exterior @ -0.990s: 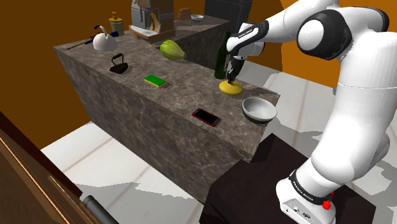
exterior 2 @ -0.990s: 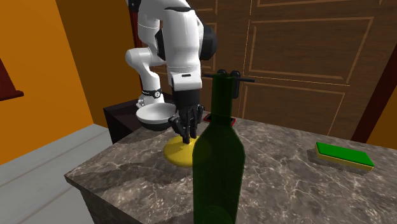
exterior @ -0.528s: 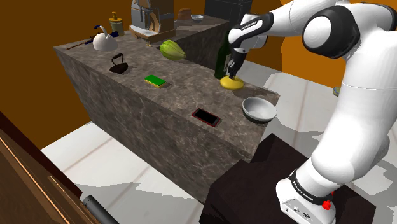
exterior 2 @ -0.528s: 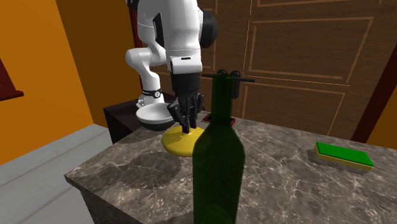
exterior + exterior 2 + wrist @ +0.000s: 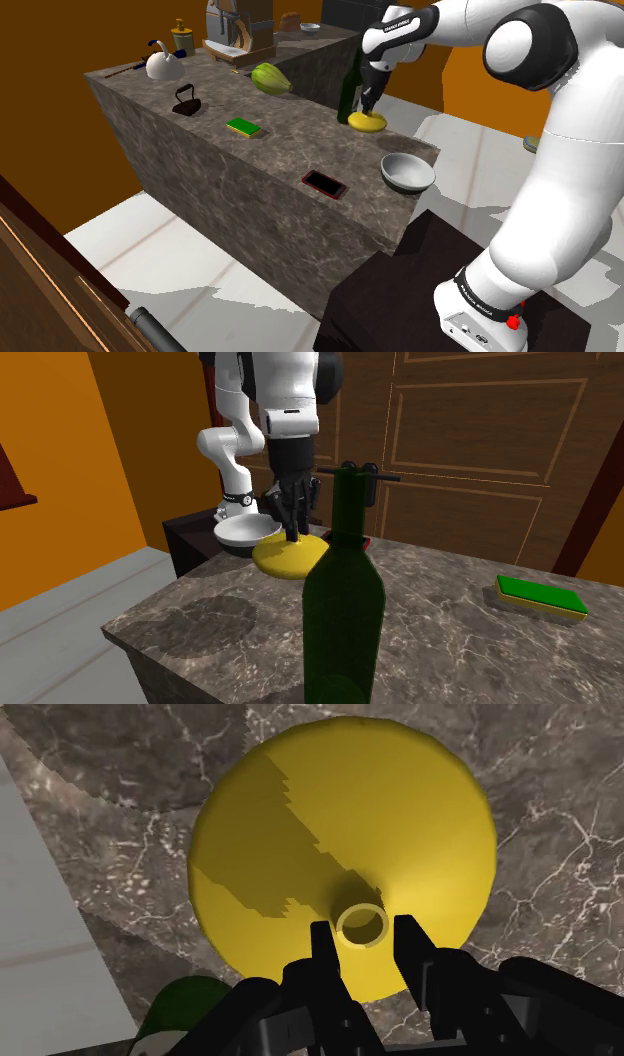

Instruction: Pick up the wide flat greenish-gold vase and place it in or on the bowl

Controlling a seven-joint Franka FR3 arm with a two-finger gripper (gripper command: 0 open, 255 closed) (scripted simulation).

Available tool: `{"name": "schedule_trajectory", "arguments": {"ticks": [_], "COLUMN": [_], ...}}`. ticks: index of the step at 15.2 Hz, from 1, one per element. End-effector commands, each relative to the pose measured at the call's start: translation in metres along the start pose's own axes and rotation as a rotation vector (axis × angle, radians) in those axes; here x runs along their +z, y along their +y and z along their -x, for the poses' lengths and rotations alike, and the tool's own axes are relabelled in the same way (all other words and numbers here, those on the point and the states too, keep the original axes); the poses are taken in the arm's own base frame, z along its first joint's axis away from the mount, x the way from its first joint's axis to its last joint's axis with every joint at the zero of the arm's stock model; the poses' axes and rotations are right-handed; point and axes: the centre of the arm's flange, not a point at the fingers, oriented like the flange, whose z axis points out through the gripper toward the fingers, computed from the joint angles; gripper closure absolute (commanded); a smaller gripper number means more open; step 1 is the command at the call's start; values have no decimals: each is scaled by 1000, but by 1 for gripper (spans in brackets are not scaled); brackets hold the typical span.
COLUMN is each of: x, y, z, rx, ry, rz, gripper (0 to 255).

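Vase (image 5: pixel 368 123), yellow and flat, hangs above the counter (image 5: pixel 290 125), jaws clenched on its neck; carrying step seems in hand; next it must travel over the bowl (image 5: pixel 407 172).

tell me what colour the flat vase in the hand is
Yellow; the vase shows best in the wrist view.

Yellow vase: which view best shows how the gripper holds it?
The wrist view: it looks down on the yellow vase, its neck clasped by the gripper. The shoulder view shows it from afar; in the second exterior view the green bottle covers its edge.
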Motion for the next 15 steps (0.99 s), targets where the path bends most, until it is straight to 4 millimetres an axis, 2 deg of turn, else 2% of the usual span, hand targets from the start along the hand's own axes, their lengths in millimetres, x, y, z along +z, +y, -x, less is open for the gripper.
{"name": "schedule_trajectory", "arguments": {"ticks": [1,10,11,15], "x": [-11,-58,-59,-72], "y": [0,1,1,-18], "z": [0,-4,-4,44], "rx": [0,0,0,0], "ry": [0,0,0,0], "rz": [0,0,0,0], "gripper": [255,255,255,255]}}
